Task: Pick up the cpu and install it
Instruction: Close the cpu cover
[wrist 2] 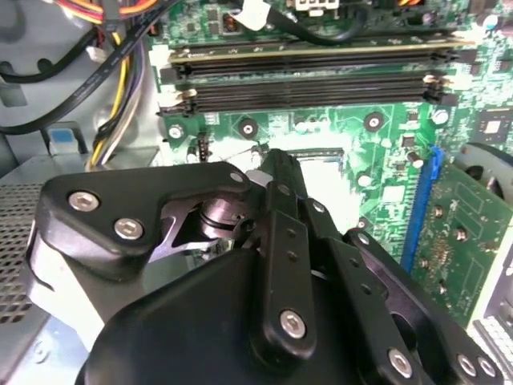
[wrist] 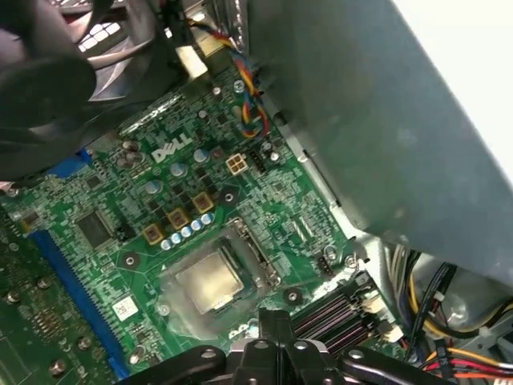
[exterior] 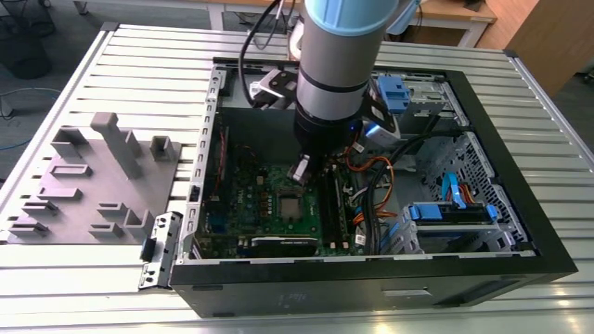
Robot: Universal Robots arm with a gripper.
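On the exterior view's left, one grey fixture plate (exterior: 88, 184) lies on the slatted metal table (exterior: 139, 62), carrying several matte grey blocks of differing heights. Beside it on the right stands one open computer case (exterior: 371, 275) with black walls, and inside it lies one green motherboard (exterior: 269, 202). One arm (exterior: 339, 76) reaches down into the case from above, and its gripper (exterior: 304, 170) hangs over the board, just above the socket. Further right in the case sit two blue plastic parts, one near the far wall (exterior: 391, 90) and one near the front (exterior: 450, 212), with a bundle of black, orange and blue cables (exterior: 380, 188) between board and drive bay.

The one cpu (wrist: 210, 281) lies flat in its socket on the motherboard, its dull silver-grey square top framed by the darker socket edge; in the exterior view it shows as a small pale square (exterior: 291, 206) near the board's middle. In the first wrist view the gripper's black fingertips (wrist: 276, 325) are close together just beside the chip, apart from it and holding nothing. In the second wrist view, two long memory slots (wrist 2: 313, 76) run across the board beyond the gripper (wrist 2: 272, 164).
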